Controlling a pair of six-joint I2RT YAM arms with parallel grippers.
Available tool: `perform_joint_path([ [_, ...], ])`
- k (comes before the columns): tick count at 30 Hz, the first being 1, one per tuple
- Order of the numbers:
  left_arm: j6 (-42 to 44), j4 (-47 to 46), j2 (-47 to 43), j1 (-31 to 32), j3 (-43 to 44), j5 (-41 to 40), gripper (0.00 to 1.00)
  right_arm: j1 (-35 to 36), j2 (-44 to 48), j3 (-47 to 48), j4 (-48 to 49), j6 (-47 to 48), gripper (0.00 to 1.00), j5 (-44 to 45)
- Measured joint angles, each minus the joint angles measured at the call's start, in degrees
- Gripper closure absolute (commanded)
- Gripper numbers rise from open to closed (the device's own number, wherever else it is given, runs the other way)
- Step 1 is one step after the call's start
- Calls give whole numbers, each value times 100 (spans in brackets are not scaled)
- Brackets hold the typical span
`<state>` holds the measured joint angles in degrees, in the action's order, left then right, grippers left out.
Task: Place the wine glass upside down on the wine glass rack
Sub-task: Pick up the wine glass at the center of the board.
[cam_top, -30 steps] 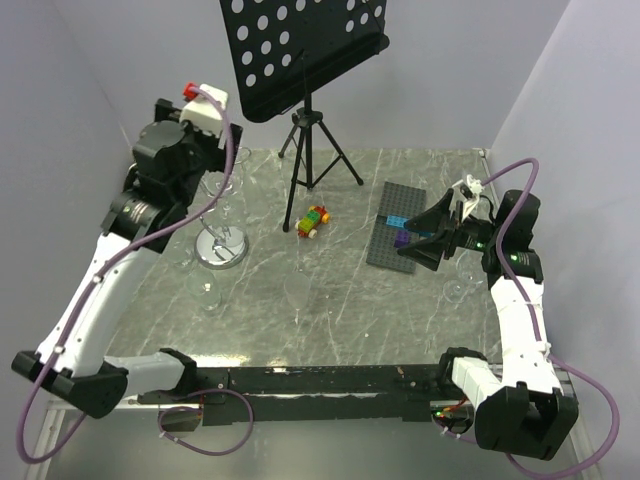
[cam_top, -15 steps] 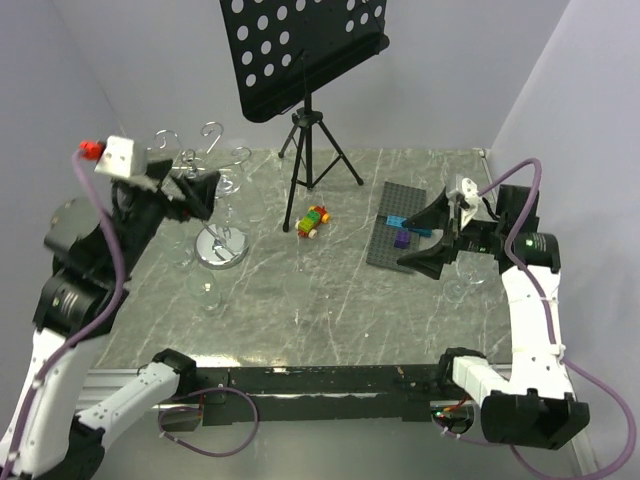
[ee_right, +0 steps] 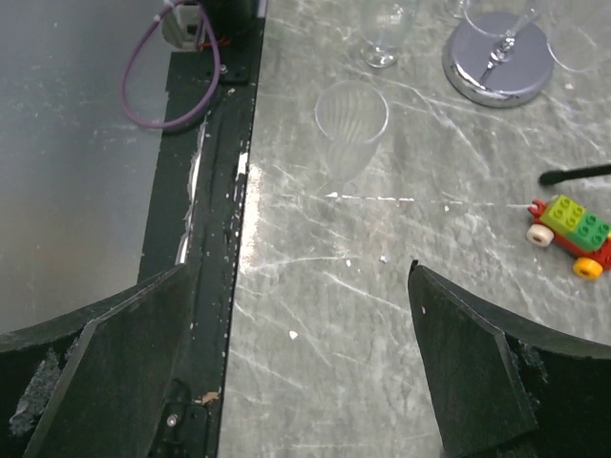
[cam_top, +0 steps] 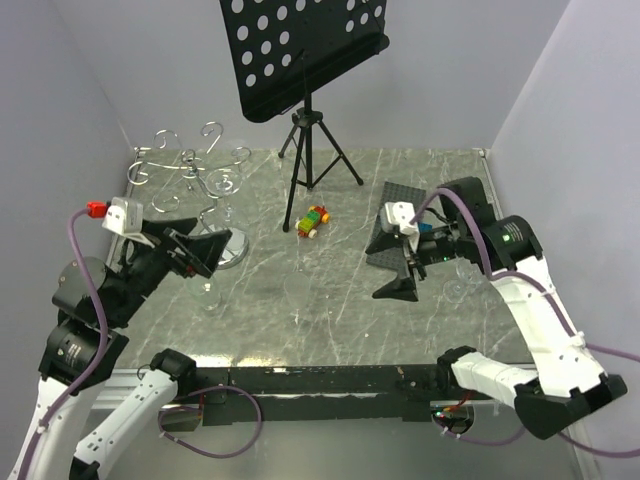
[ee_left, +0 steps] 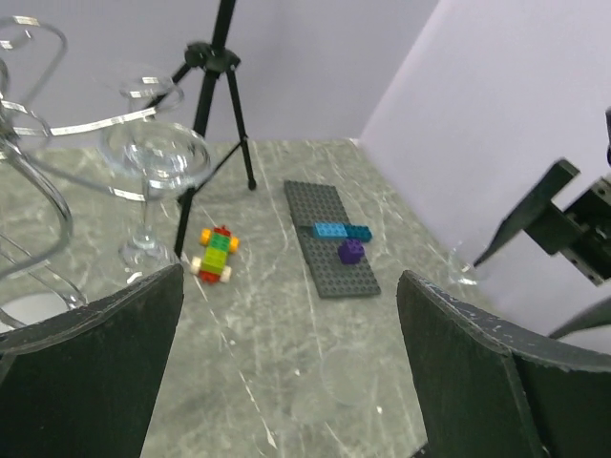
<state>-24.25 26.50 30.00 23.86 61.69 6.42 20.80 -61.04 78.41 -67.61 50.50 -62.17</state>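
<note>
Over grey marble tabletop (cam_top: 330, 300): drawn back since a second ago from silvery chrome wire rack (cam_top: 190, 165) at 10 o'clock, with left fingers (cam_top: 205, 248) at 9, gaping, empty. Swung inward at 3 with right fingers (cam_top: 398, 290), likewise wide, empty. Just beside rack, clear stemmed wine glass (cam_top: 222, 184), upright.

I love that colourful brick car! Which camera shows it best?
The left wrist view: the brick car sits whole and fairly close. The top view shows it whole but tiny; the right wrist view has it squeezed against the right edge.
</note>
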Motion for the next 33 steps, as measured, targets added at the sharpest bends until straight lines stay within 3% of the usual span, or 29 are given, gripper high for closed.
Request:
perform_joint_path([
  [14,-686,44,-426,0,-549,286,3,2181,-1279,1064,-81,-584,0,1589],
  [33,-1012,79,-669,-2,-686,323,3,2472,-1451,1241,-83,-881,0,1961],
])
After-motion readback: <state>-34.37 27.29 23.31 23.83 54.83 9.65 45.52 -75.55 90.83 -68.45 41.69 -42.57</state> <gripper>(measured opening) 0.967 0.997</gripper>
